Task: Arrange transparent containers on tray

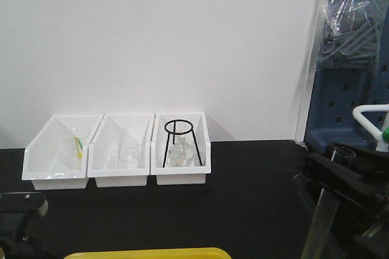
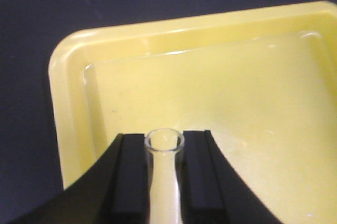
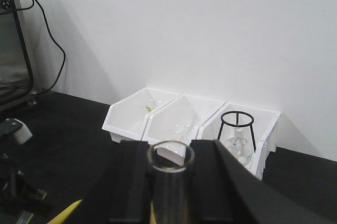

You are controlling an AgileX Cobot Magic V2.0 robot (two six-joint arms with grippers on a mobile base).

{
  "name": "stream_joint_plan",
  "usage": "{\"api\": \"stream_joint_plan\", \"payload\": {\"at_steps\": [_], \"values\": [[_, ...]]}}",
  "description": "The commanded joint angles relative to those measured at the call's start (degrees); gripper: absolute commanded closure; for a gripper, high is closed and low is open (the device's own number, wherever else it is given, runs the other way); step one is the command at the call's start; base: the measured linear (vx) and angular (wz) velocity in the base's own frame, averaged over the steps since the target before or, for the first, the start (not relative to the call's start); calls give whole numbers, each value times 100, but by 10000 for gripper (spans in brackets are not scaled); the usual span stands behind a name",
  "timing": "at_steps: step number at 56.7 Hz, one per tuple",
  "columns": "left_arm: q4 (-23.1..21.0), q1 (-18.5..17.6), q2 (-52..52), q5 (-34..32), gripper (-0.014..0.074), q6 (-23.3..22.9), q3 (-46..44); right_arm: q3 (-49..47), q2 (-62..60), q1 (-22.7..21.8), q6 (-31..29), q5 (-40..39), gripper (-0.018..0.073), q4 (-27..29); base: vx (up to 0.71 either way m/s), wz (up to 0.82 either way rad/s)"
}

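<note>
My left gripper (image 2: 165,141) is shut on a narrow clear tube (image 2: 164,182), whose round rim pokes out between the black pads. It hangs over the left part of the yellow tray (image 2: 247,77). My right gripper (image 3: 170,153) is shut on a wider clear tube (image 3: 169,192), held above the black table and facing the bins. In the front view that tube (image 1: 322,210) slants at the right, and only the tray's far rim (image 1: 146,253) shows at the bottom edge.
Three white bins stand against the back wall. The left bin (image 1: 42,149) holds a beaker (image 1: 78,143), the middle one holds clear beakers (image 1: 124,154), and the right one a flask (image 1: 178,155) under a black tripod (image 1: 179,131). A blue pegboard rack (image 1: 346,107) stands at the right.
</note>
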Motion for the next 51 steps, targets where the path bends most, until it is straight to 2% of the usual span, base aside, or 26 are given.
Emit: {"api": "stream_joint_plan", "payload": {"at_steps": [1, 24, 35, 51], "values": [[-92, -34, 281, -578, 594, -69, -201, -174, -30, 0, -25, 99, 571, -169, 0, 0], [-86, -34, 1409, -978, 567, -221, -195, -174, -30, 0, -25, 99, 571, -169, 0, 0], [-84, -34, 1760, -1026, 456, -209, -195, -174, -30, 0, -25, 99, 571, -169, 0, 0], [-85, -34, 2016, -1083, 235, -218, -195, -174, -30, 0, -25, 83, 571, -169, 0, 0]]}}
